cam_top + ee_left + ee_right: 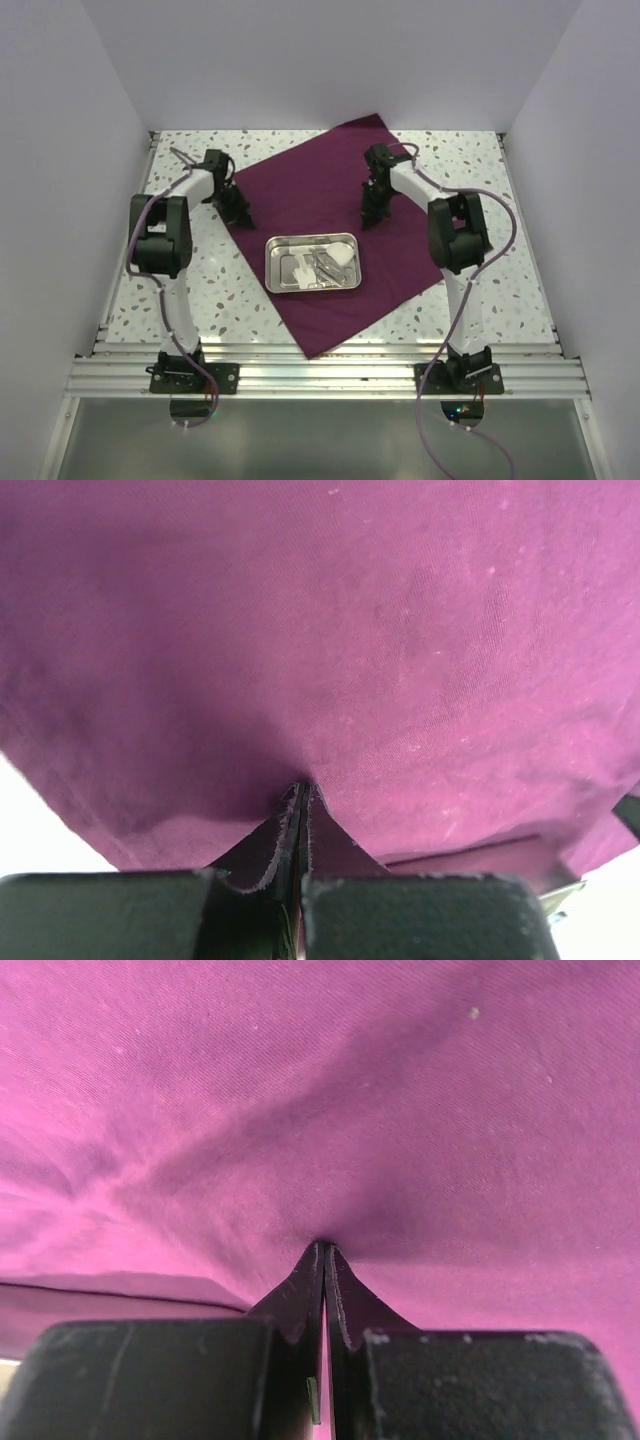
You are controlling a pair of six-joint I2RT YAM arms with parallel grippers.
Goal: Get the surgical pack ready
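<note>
Two grippers pinch the dark-purple cloth (300,190), spread diamond-wise on the speckled surface (200,290). At the cloth's left corner, the left gripper (299,792) is clamped tight on a raised fold of fabric. Toward the right side, the right gripper (325,1252) is closed just as tightly on a pucker. On the cloth's near half sits the steel tray (271,268), holding white gauze (343,256) and silver instruments (322,266).
</note>
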